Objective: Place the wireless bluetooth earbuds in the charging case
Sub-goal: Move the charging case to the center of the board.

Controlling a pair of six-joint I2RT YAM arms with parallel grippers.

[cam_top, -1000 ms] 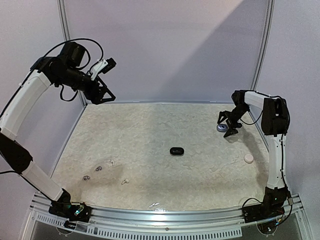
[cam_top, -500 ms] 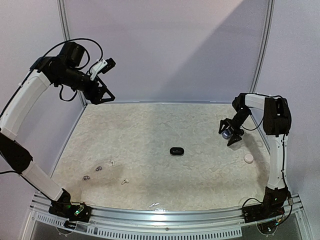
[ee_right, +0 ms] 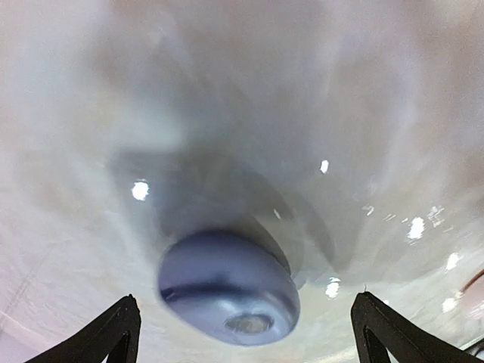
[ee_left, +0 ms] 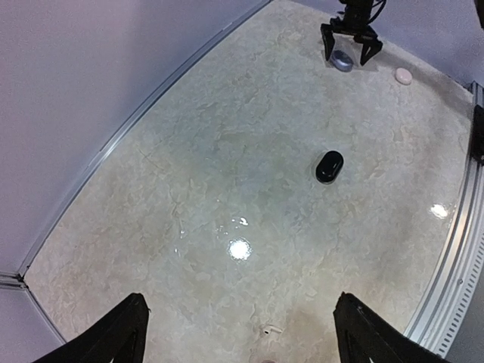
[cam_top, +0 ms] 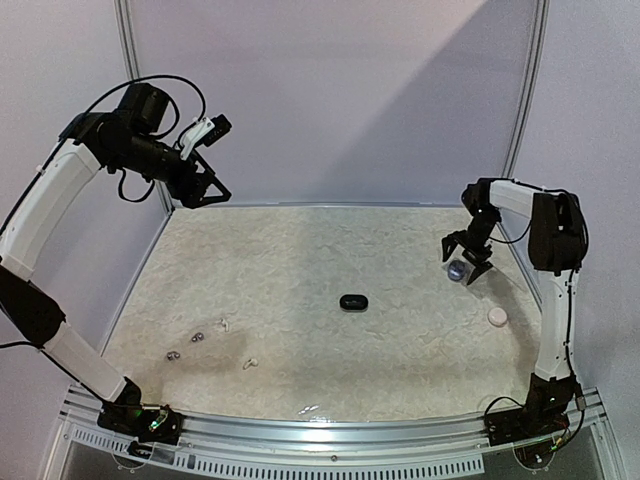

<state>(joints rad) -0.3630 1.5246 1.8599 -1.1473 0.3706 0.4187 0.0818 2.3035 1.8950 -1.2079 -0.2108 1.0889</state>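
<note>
Several tiny earbuds lie at the table's near left: two greyish ones and two white ones. One white earbud shows low in the left wrist view. A closed blue-grey charging case lies at the far right, between the open fingers of my right gripper, which do not touch it. My left gripper hangs open and empty, high over the far-left corner.
A closed black case lies mid-table. A small pinkish-white case sits near the right edge, just nearer than the right gripper. Walls and a metal rail bound the table.
My right gripper has swung a little right and nearer, still open, and the blue-grey case has shifted the same way between its fingers. The left arm has not moved.
</note>
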